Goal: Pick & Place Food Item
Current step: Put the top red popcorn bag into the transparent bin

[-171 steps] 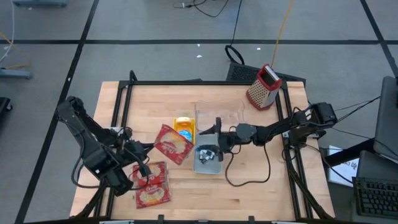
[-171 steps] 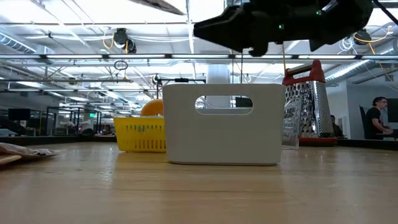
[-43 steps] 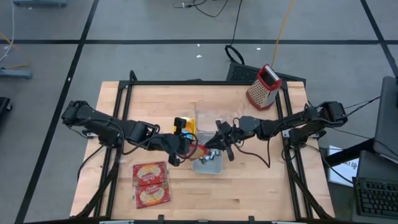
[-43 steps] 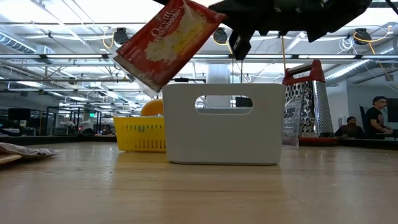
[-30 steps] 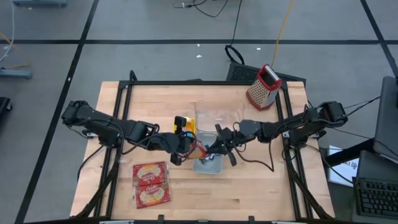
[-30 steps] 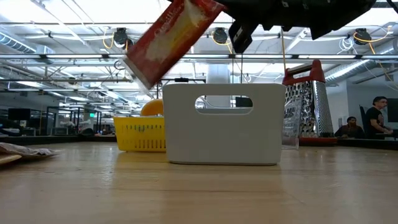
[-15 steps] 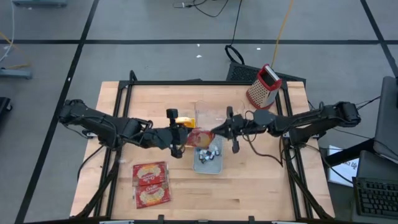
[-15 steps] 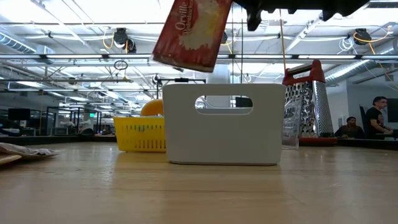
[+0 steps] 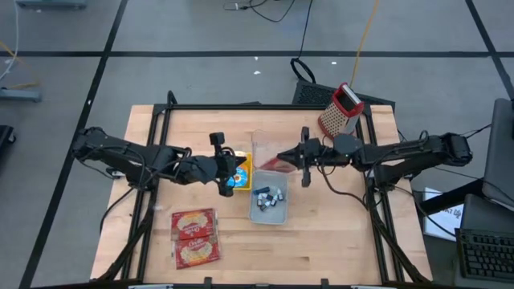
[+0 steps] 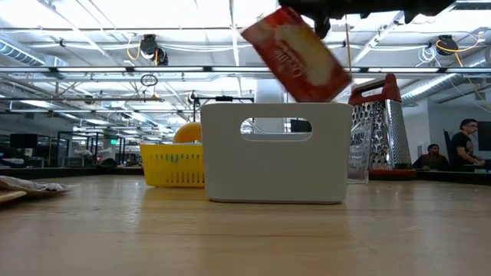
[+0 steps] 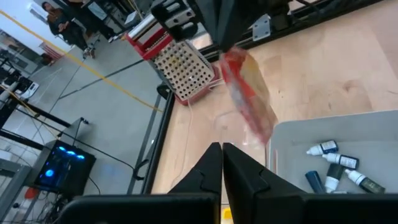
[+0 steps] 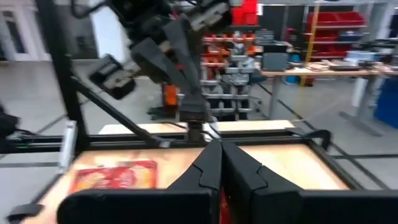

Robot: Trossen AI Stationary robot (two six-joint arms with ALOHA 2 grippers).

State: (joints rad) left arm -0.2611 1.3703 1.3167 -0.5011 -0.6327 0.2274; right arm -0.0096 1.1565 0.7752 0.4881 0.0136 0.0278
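Note:
A red popcorn packet (image 10: pixel 295 57) hangs tilted above the far side of the white bin (image 10: pixel 272 165), with my right gripper (image 9: pixel 283 159) shut on it. In the left wrist view the packet (image 11: pixel 250 102) dangles past the bin's rim (image 11: pixel 323 124). My left gripper (image 11: pixel 222 163) is shut, holds nothing, and stands to the packet's left over the yellow basket (image 9: pixel 238 167). The bin (image 9: pixel 269 218) holds several small bottles (image 9: pixel 269 197). My right gripper pinches the packet's upper end (image 11: pixel 229 57) between its two fingers, coming about level from the table's right side. The packet hangs below the fingers, slanted and lifted clear of the bin and the table. The gripper's body hides the exact place of contact.
Two more red packets (image 9: pixel 195 237) lie near the front left. A clear container (image 9: pixel 283 146) stands behind the bin. A red-topped grater (image 9: pixel 340 112) stands at the far right corner. A black frame rail (image 9: pixel 257 106) runs round the table.
The packet has come away from my left gripper and is now held only by my right one. My right gripper has risen and drawn toward the table's far right, and the packet has swung to slant the other way. My left gripper has moved in toward the table's middle.

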